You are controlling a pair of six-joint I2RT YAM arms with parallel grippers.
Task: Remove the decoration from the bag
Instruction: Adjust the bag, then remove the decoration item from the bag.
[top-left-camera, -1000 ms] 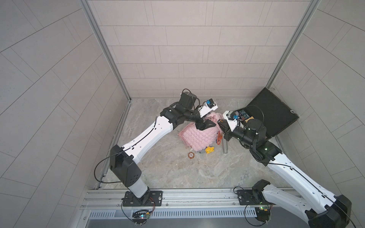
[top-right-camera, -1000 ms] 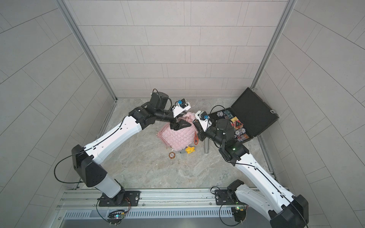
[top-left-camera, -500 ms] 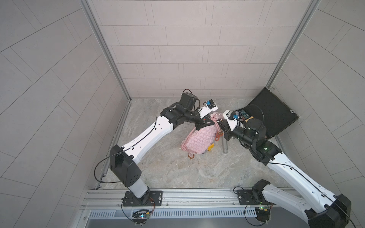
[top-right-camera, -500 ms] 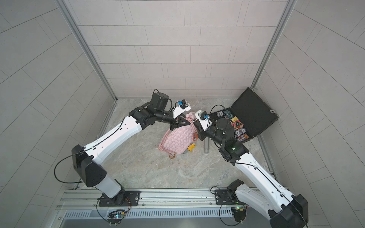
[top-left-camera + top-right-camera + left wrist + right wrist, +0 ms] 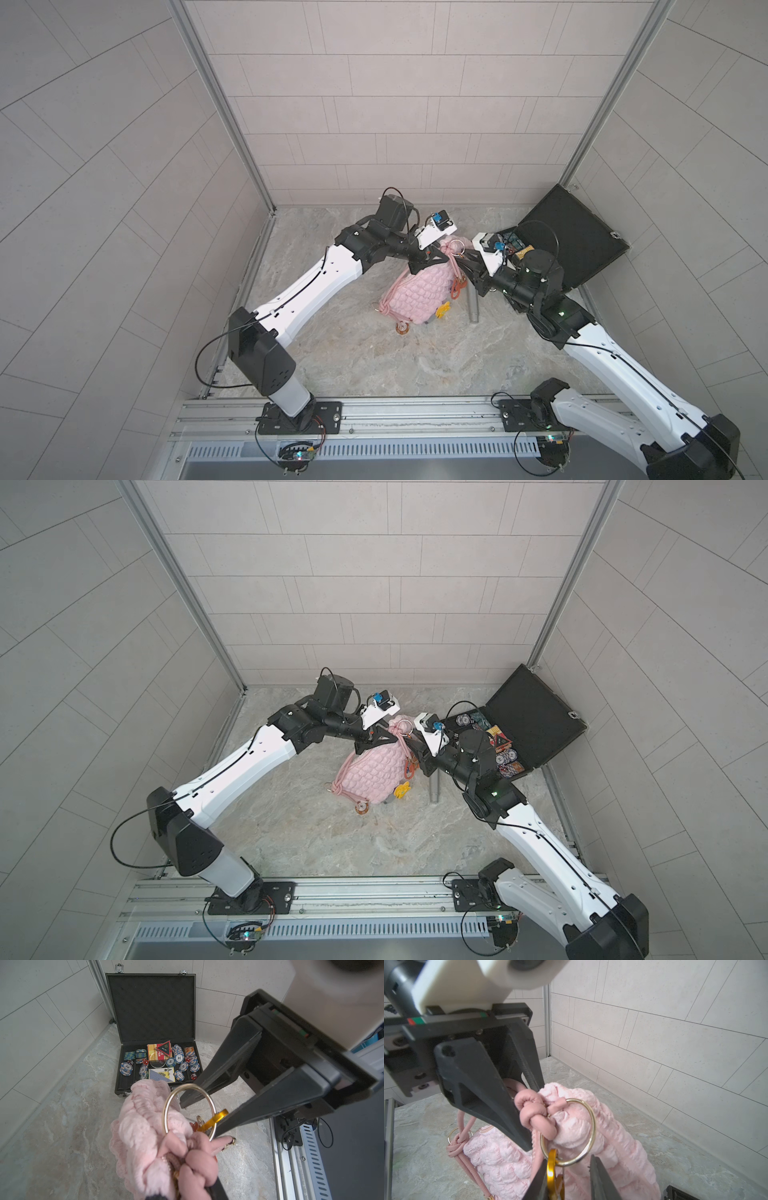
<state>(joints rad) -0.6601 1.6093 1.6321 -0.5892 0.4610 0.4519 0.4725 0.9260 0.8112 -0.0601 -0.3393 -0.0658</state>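
Note:
The pale-pink quilted bag (image 5: 419,295) (image 5: 374,775) hangs by one corner, its low end on the floor. My left gripper (image 5: 436,259) (image 5: 382,739) is shut on the knotted pink strap (image 5: 533,1118) beside the gold ring (image 5: 571,1130) (image 5: 188,1111). The decoration's orange clip (image 5: 553,1167) (image 5: 216,1120) hooks on that ring, and its orange pendant (image 5: 456,286) dangles below. My right gripper (image 5: 569,1176) (image 5: 199,1118) (image 5: 461,270) stands open astride the ring's lower edge. The clip lies against one of its fingers (image 5: 538,1180); the other finger stands clear.
An open black case (image 5: 573,237) (image 5: 536,721) (image 5: 153,1012) of poker chips and cards stands at the back right. A grey cylinder (image 5: 473,307), a yellow charm (image 5: 442,309) and a small amber roll (image 5: 402,329) lie on the marble floor round the bag.
My left gripper closed on the strap knot and lifted the bag from lying flat to hanging. My right gripper's jaws have just parted at the ring.

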